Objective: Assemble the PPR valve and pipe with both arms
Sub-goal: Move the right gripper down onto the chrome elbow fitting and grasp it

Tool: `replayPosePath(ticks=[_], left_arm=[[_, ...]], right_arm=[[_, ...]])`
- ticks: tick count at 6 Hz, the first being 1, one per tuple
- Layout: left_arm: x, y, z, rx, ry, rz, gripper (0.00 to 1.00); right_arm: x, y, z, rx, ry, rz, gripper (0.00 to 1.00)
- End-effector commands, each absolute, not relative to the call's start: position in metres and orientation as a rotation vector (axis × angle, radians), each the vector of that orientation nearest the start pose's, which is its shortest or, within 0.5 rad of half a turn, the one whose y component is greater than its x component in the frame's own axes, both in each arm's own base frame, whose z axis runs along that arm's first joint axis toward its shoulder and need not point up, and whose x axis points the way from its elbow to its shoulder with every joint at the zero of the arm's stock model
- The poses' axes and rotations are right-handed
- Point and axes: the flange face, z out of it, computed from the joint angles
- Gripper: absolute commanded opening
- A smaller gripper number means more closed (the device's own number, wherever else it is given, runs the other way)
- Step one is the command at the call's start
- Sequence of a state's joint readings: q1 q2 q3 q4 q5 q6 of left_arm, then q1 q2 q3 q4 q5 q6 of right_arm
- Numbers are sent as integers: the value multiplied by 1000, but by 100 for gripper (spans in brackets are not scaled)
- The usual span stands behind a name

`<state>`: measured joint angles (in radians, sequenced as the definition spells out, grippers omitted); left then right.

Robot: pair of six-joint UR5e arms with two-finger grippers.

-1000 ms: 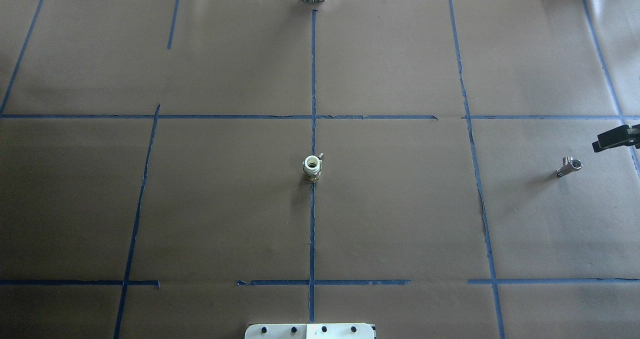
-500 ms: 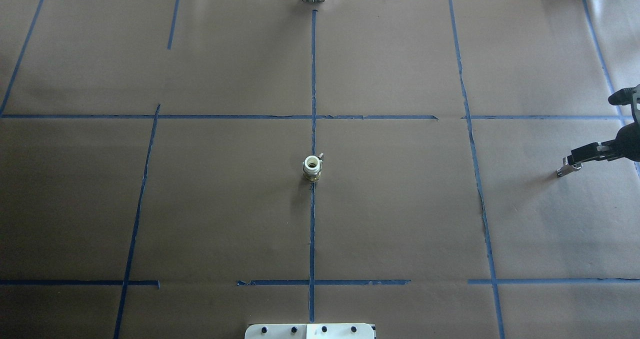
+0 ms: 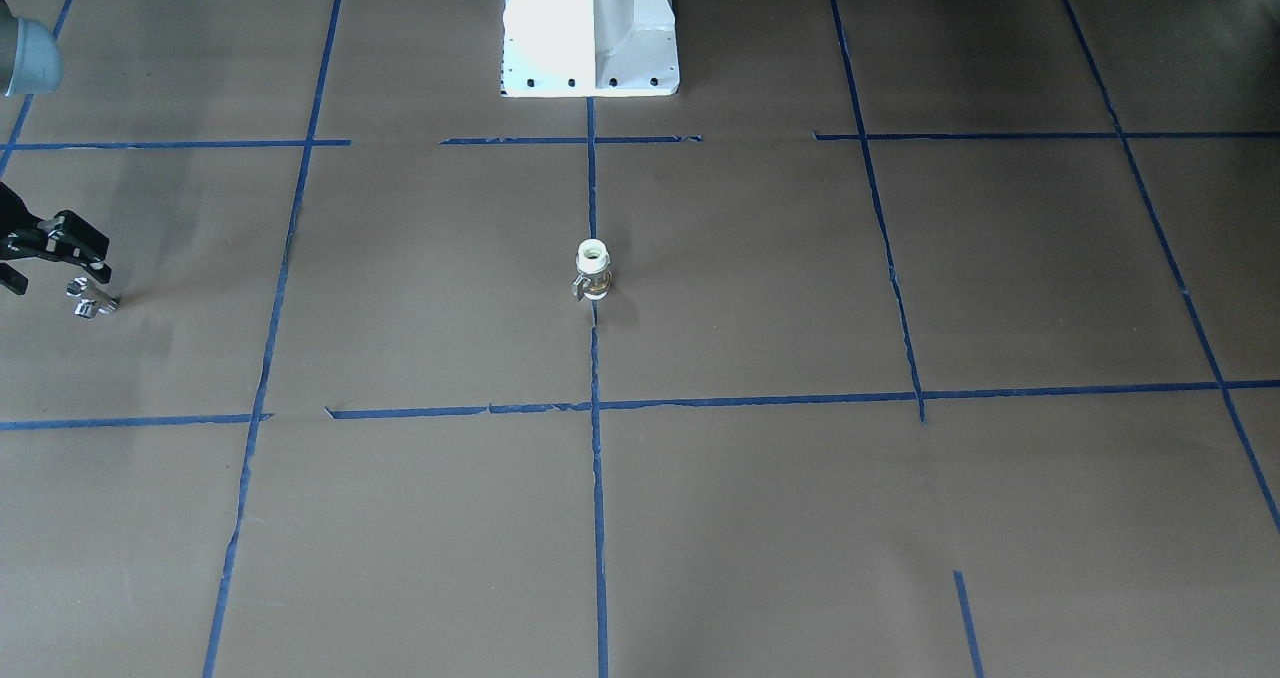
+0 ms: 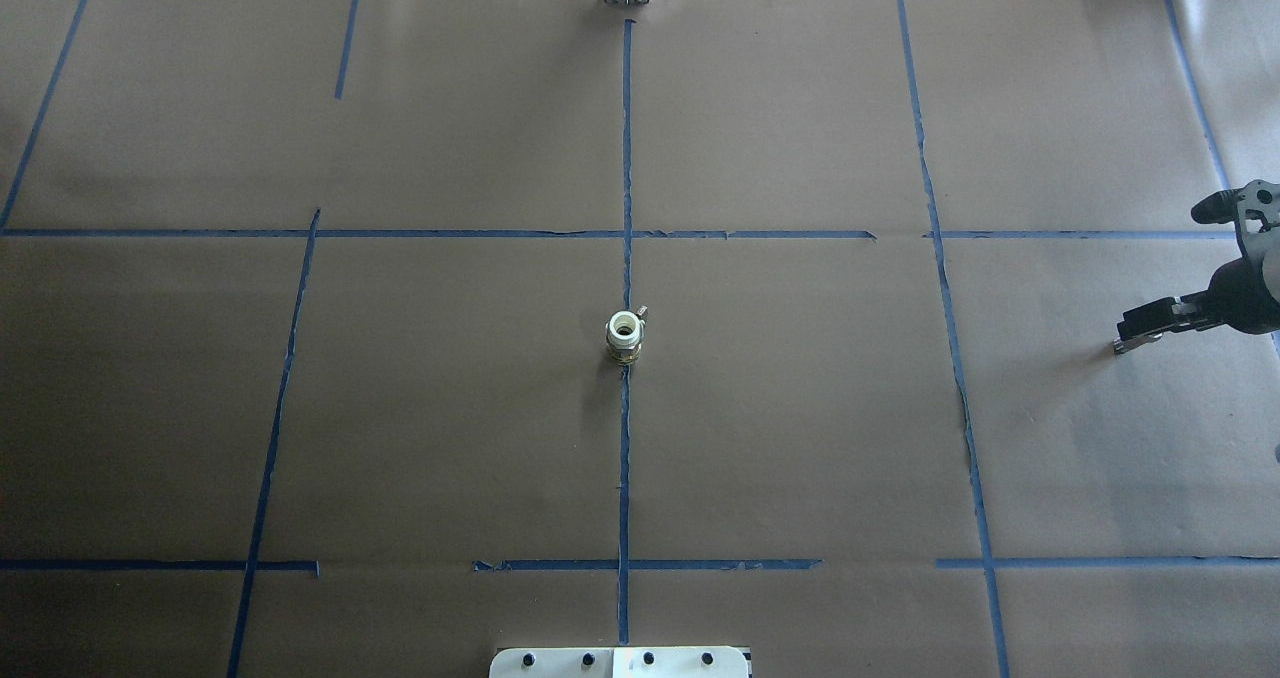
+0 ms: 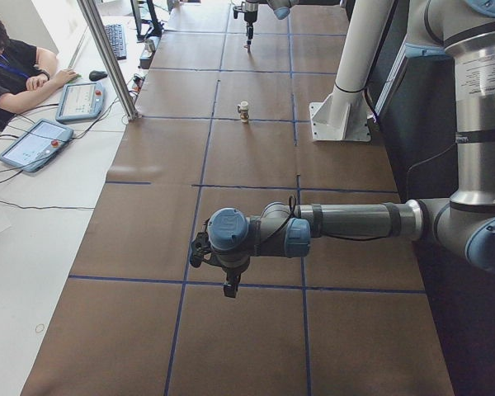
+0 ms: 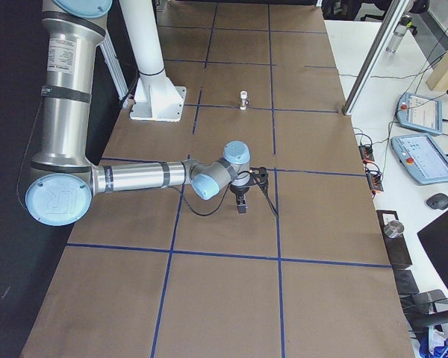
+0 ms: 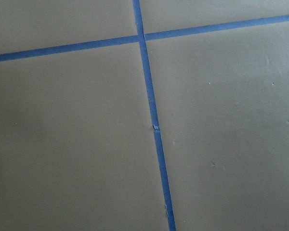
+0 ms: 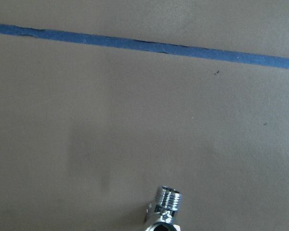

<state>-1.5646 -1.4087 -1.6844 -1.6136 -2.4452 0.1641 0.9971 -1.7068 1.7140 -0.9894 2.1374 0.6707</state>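
The valve (image 8: 166, 211) lies on the brown paper (image 4: 800, 438), far out on the robot's right side. It has not moved. What has changed is the right gripper (image 3: 58, 269). A second ago it was off to the side, at the edge of the overhead view. Now it has come in right over the valve and hides most of it from above. From the front its two fingers look spread apart, so it is not holding the valve yet. I think the grab comes next.

The pipe (image 4: 624, 336) stands in the middle, white end up, on the blue tape line (image 4: 627, 158). It has stayed put too. It is well apart from the valve, with only paper and tape between them, so there is lots of room to carry.

The left gripper (image 5: 228, 285) hangs over bare paper, far from the pipe. I cannot tell if its fingers are apart or together.
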Motion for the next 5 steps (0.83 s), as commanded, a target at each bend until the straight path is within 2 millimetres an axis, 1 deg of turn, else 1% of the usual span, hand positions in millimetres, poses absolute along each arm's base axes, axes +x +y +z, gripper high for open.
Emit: replayPosePath(ticks=[1, 3, 4, 5], left_arm=[[-54, -422, 666, 62, 873, 156, 100], [-54, -423, 666, 63, 873, 157, 100], [-54, -423, 666, 63, 873, 157, 100], [-54, -423, 665, 63, 873, 155, 100]], right_arm=[[-188, -433, 594, 145, -780, -81, 99], [-193, -434, 593, 145, -781, -87, 99], [-193, -434, 595, 137, -781, -80, 56], [-192, -435, 601, 139, -769, -81, 8]])
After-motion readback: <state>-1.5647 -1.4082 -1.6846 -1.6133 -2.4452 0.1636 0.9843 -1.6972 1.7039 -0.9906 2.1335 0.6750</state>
